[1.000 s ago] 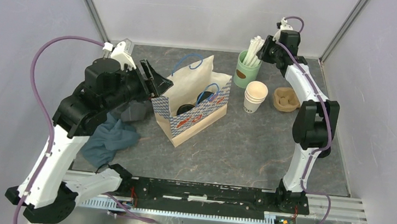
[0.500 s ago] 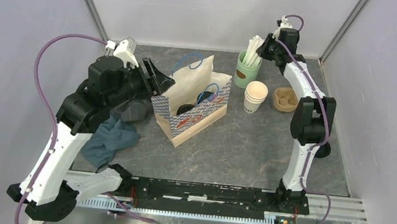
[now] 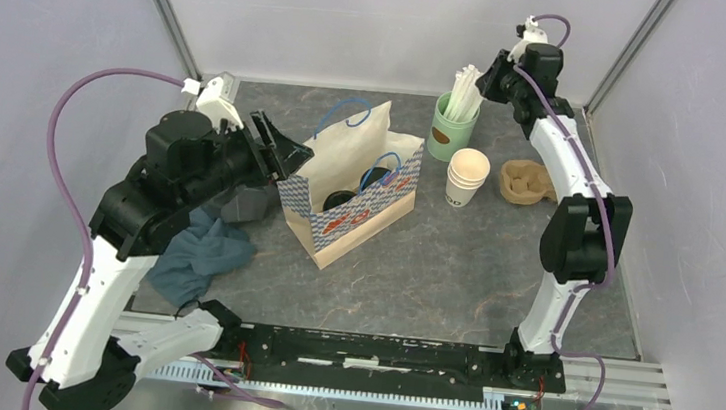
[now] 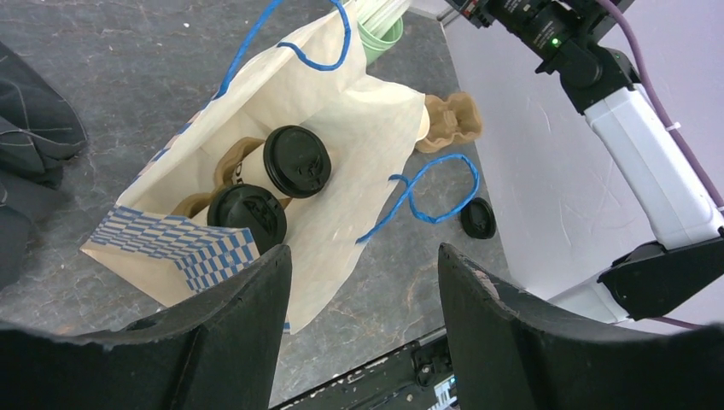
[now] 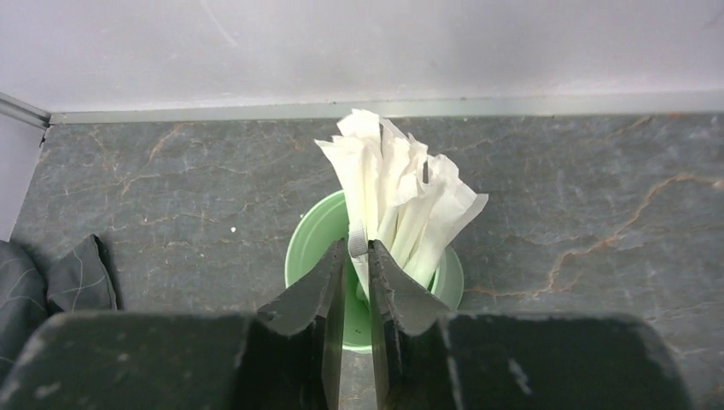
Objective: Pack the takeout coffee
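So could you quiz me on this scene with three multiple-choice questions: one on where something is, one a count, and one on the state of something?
1. Where are the lidded coffee cups?
A) in the paper bag
B) on a shelf
C) on the floor

2. How many black lids show inside the bag?
A) one
B) two
C) four

3. The right gripper is
A) wide open
B) closed on one of the white straws in the green cup
C) holding a spoon

Answers:
1 A, the left wrist view looks down on them standing inside the bag.
2 B, two round lids sit side by side there.
3 B, its jaws pinch a straw, only a slit apart.
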Tool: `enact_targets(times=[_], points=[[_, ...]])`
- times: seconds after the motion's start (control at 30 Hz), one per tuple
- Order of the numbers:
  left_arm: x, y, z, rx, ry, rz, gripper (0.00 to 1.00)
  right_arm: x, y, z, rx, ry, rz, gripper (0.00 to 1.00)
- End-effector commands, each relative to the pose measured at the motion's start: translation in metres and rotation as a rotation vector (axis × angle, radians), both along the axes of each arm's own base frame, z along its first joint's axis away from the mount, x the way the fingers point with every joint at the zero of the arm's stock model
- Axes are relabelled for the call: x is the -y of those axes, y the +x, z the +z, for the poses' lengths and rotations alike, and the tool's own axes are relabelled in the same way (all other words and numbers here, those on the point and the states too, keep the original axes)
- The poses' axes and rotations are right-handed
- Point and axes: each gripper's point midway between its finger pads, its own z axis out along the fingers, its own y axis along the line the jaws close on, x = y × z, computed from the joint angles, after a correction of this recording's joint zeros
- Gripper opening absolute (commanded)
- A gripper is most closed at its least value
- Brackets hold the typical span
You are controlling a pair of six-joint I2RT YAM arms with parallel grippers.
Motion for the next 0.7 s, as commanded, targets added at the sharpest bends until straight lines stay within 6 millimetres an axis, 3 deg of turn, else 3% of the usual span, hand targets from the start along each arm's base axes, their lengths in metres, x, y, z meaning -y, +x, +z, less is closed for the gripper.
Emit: enact_targets(times=[0.0, 0.1, 0.3, 0.37, 0.4, 0.47, 0.57, 0.67], points=[[-0.002, -0.01, 0.011, 0.078, -0.006, -0.041, 0.7, -0.001, -0.009, 0.07, 0.192, -0.059, 0.071, 0.23], [-0.003, -0.017, 0.012, 0.083, -0.03, -0.047, 0.7, -0.006, -0.017, 0.091, 0.279, -0.108, 0.141, 0.24], [-0.009, -0.031, 0.023, 0.115, -0.069, -0.047, 0.69, -0.011, -0.045, 0.14, 0.429, -0.182, 0.236, 0.07], [-0.011, -0.033, 0.024, 0.12, -0.074, -0.044, 0.69, -0.001, -0.051, 0.147, 0.419, -0.175, 0.169, 0.01], [-0.011, -0.034, 0.023, 0.118, -0.075, -0.045, 0.69, 0.011, -0.049, 0.141, 0.373, -0.157, 0.085, 0.04], [-0.011, -0.036, 0.022, 0.117, -0.079, -0.053, 0.69, 0.023, -0.049, 0.113, 0.257, -0.072, -0.04, 0.25], [-0.01, -0.037, 0.021, 0.119, -0.08, -0.059, 0.69, 0.017, -0.046, 0.078, 0.154, -0.006, -0.036, 0.3], [-0.01, -0.036, 0.023, 0.114, -0.077, -0.057, 0.69, 0.014, -0.037, 0.068, 0.119, 0.031, -0.031, 0.36]])
